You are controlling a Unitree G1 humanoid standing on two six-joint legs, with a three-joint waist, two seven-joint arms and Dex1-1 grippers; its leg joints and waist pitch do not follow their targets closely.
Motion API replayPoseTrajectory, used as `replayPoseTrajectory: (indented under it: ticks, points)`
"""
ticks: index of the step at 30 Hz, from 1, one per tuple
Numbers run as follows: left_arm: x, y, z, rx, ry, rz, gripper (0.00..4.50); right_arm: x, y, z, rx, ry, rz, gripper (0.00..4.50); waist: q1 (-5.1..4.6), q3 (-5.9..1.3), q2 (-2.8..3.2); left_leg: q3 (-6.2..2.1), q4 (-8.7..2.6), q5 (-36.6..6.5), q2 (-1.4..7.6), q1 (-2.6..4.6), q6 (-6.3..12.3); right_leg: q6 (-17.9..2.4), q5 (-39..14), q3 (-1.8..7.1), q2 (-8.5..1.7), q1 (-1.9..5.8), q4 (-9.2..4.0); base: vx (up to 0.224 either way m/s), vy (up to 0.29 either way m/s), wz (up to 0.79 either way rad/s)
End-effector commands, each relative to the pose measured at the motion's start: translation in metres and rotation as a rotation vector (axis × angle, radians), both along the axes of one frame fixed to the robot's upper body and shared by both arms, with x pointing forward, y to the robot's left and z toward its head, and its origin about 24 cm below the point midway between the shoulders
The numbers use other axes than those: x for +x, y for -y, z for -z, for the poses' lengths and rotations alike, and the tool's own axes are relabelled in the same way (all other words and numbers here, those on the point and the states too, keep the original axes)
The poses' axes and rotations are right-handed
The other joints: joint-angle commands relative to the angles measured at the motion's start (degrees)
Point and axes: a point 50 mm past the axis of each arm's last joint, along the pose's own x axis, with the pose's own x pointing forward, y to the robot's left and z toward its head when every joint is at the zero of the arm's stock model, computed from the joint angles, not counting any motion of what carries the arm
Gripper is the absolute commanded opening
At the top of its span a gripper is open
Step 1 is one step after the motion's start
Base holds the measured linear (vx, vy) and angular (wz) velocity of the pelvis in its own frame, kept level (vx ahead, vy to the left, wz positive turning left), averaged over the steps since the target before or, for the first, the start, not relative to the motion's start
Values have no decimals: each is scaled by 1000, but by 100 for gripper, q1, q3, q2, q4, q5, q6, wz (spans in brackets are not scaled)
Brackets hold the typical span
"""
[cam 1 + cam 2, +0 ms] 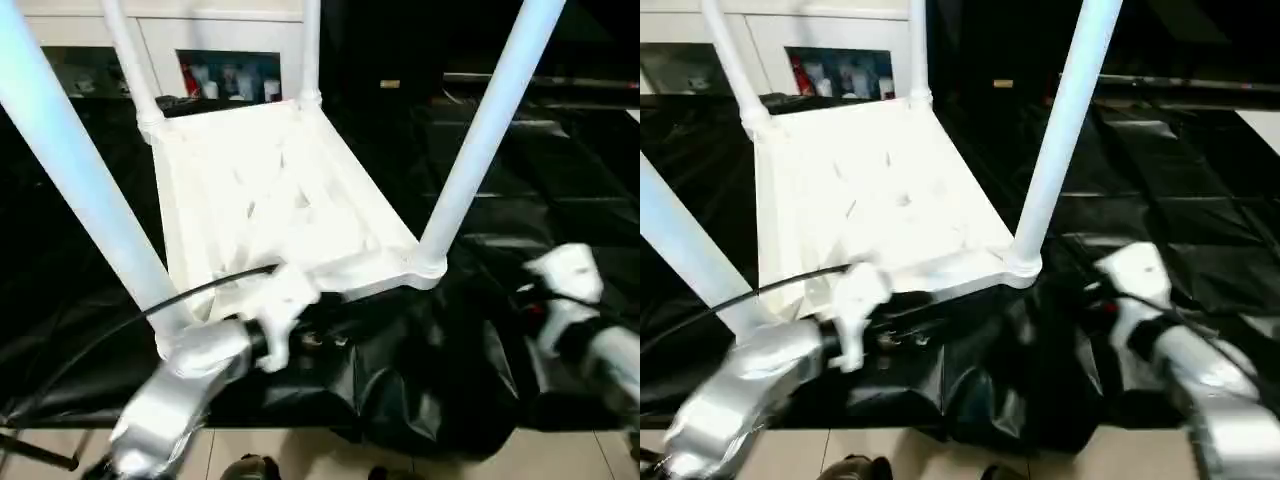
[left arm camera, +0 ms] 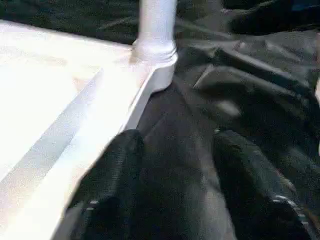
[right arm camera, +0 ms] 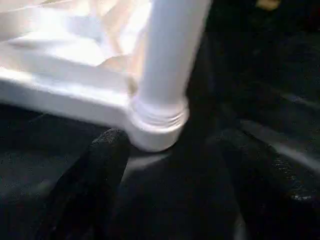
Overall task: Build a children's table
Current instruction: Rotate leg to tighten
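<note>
Left hand [image 2: 172, 200]: fingers spread, holding nothing; it sits low by the near edge of the top, just beside the near-left leg.
Top [image 1: 270, 200]: children's table upside down on the black sheet [image 1: 520, 190], ribbed underside up, lying flat.
Legs: all four stand in the corner sockets; near-left leg [image 1: 70, 170], near-right leg [image 1: 485, 130], two more at the far corners.
Right hand [image 3: 172, 185]: fingers wide apart, empty; near-right socket [image 3: 157, 125] lies just ahead between them.
Risk: either arm may knock a leg and tip the whole thing; a leg not fully screwed in could lean or drop out when it is turned over.
Writing: none readable; items in the cabinet [image 1: 225, 75] behind are too blurred.
</note>
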Motion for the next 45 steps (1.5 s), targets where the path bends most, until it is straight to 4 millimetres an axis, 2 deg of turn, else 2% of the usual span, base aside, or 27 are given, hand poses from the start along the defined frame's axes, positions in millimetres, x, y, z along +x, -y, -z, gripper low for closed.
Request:
replayPoseTrajectory:
  ticks: [1, 3, 11, 14, 16, 19, 21, 22, 24, 25, 27, 28, 30, 31, 32, 33, 34, 35, 36, 37, 38, 39, 40, 42, 43, 44, 45]
  points:
    - [-5, -12, -2, 15, -10, -13, 302, -1, -22, -1, 51, -20, -142, 304, -22, -153, -67, -402, -539, -3254, 403, 235, -263, -193, -4115, 227, -402, -10, -670, 0, 0, 0]
    - [-9, -17, -1, 19, -26, 3, 317, 6, -34, 1, 84, -20, -181, 286, -66, -152, -34, -453, -575, -3254, 412, 189, -317, -213, -4084, 193, -413, 56, -637, 0, 0, 0]
    - [-36, -34, 1, 27, -156, 120, 372, 38, -74, 9, 139, -20, -296, 235, -172, -24, -27, -512, -648, -3963, 407, 221, -604, -405, -3978, 214, -406, -41, -602, 0, 0, 0]
    - [-36, -34, 1, 27, -156, 120, 372, 38, -74, 9, 139, -20, -296, 235, -87, -14, -18, -417, -608, -4034, 398, 422, -643, -394, -3795, 263, -340, -174, -675, 0, 0, 0]
    - [-36, -34, 1, 27, -156, 120, 372, 38, -74, 9, 139, -20, -296, 235, -75, -19, -12, -442, -673, -3870, 418, 319, -606, -442, -3545, 264, -356, -53, -612, 0, 0, 0]
    - [-44, -41, 3, 51, -215, 150, 397, 50, -78, 11, 126, -8, -266, 211, -71, -33, -16, -456, -705, -3857, 414, 264, -678, -569, -3396, 272, -388, -30, -526, 0, 0, 0]
    - [-59, -67, 7, 134, -314, 191, 397, 84, -74, 9, 121, 47, -84, 211, -149, -26, -25, -509, -716, -3892, 392, 180, -698, -645, -3424, 228, -411, 16, -478, -13, 3, -13]
    - [-64, -76, 8, 158, -346, 195, 404, 94, -72, 8, 123, 65, -19, 195, -231, 5, -16, -537, -806, -4147, 398, 104, -778, -581, -3433, 160, -347, 106, -428, -45, 11, -32]
    - [-67, -85, 9, 181, -366, 197, 407, 102, -68, 7, 134, 79, 52, 181, -193, 22, 0, -495, -741, -4293, 372, 246, -796, -600, -3612, 199, -359, -68, -511, -22, 6, -16]
    - [-69, -92, 11, 205, -368, 198, 407, 108, -61, 6, 145, 93, 118, 168, -192, 40, -12, -453, -661, -4305, 343, 368, -757, -567, -3794, 192, -352, -145, -621, 0, 0, 0]
    - [-69, -95, 11, 215, -370, 199, 407, 111, -59, 5, 150, 99, 144, 149, -125, 51, 15, -392, -639, -4266, 341, 480, -687, -493, -3776, 167, -288, -184, -687, 0, 0, 0]
    - [-70, -96, 11, 222, -372, 195, 407, 113, -56, 5, 153, 104, 162, 149, -113, 60, 19, -386, -657, -4280, 347, 475, -674, -492, -3742, 161, -281, -173, -681, 0, 0, 0]
    - [-69, -98, 10, 229, -369, 184, 407, 119, -51, 4, 168, 121, 209, 125, -129, 95, 53, -386, -802, -4544, 384, 387, -720, -475, -3671, 67, -194, -83, -585, 0, 0, 0]
    - [-65, -99, 6, 238, -351, 173, 407, 127, -43, 3, 177, 141, 285, 112, -112, 100, 83, -331, -1076, -4864, 456, 196, -789, -520, -3305, -38, -45, 120, -278, -71, -11, -2]
    - [-65, -99, 6, 238, -351, 173, 407, 127, -43, 3, 177, 141, 285, 112, 92, 69, 160, -95, -1479, -5100, 545, -156, -861, -664, -2201, -106, 116, 420, 676, -71, -11, -2]
    - [-63, -100, 4, 243, -341, 170, 407, 130, -40, 3, 175, 149, 318, 99, 275, 56, -31, 197, -1438, -4263, 488, -62, -650, -496, -2122, 227, 79, 244, 764, -89, -68, 18]
    - [-61, -102, -1, 251, -325, 162, 407, 132, -36, 3, 162, 157, 353, 99, 164, 10, -276, 192, -950, -3523, 324, 300, -627, -308, -3262, 445, -88, -117, 192, 17, -132, 25]
    - [-60, -103, -4, 256, -315, 157, 407, 134, -33, 3, 152, 163, 374, 88, 198, -37, -289, -329, 308, -1031, 0, 510, -186, -145, -5276, 915, -867, -363, -733, 17, -132, 25]
    - [-60, -103, -4, 257, -314, 156, 407, 134, -33, 3, 152, 163, 375, 80, 215, -22, -220, -541, 339, -268, -64, 228, -84, -286, -5263, 1047, -870, -103, -703, 67, -96, -5]
    - [-58, -107, -9, 268, -300, 144, 407, 134, -31, 4, 146, 162, 383, 75, 202, 111, -212, -628, 134, -180, 44, -2, -238, -533, -5061, 686, -761, 94, -525, 0, 0, 0]
    - [-59, -114, -16, 286, -288, 127, 407, 133, -30, 5, 140, 160, 377, 55, 192, 60, -58, -575, -205, -1525, 262, 253, -416, -798, -4082, 498, -363, -86, -348, 0, 0, 0]
    - [-60, -126, -26, 304, -271, 104, 407, 131, -30, 7, 136, 153, 358, 55, 138, -3, -12, -569, -334, -2150, 329, 284, -542, -938, -3440, 398, -134, -109, -152, 0, 0, 0]
    - [-61, -134, -34, 319, -258, 89, 407, 129, -29, 9, 134, 148, 342, 38, 65, -57, 66, -568, -490, -2998, 414, 250, -692, -1241, -2075, 382, -70, -60, -17, 0, 0, 0]
    - [-60, -143, -46, 335, -239, 80, 407, 124, -31, 14, 130, 131, 302, 38, 37, -44, -4, -508, -504, -2999, 374, 195, -619, -1269, -1908, 383, -118, 29, -68, 0, 0, 0]
    - [-59, -150, -59, 352, -212, 74, 407, 117, -34, 19, 122, 111, 248, 38, 82, -16, -61, -460, -493, -2867, 331, 162, -506, -1146, -2315, 412, -192, 62, -154, 0, 0, 0]
    - [-59, -150, -59, 352, -212, 74, 407, 117, -34, 19, 122, 111, 248, 38, 93, 7, -76, -437, -476, -2822, 331, 195, -447, -1036, -2846, 450, -262, 24, -231, 0, 0, 0]
    - [-58, -151, -62, 356, -201, 71, 407, 116, -35, 21, 117, 104, 233, 38, 85, 0, -85, -459, -486, -2734, 334, 163, -439, -950, -3191, 448, -303, 76, -253, 0, 0, 0]
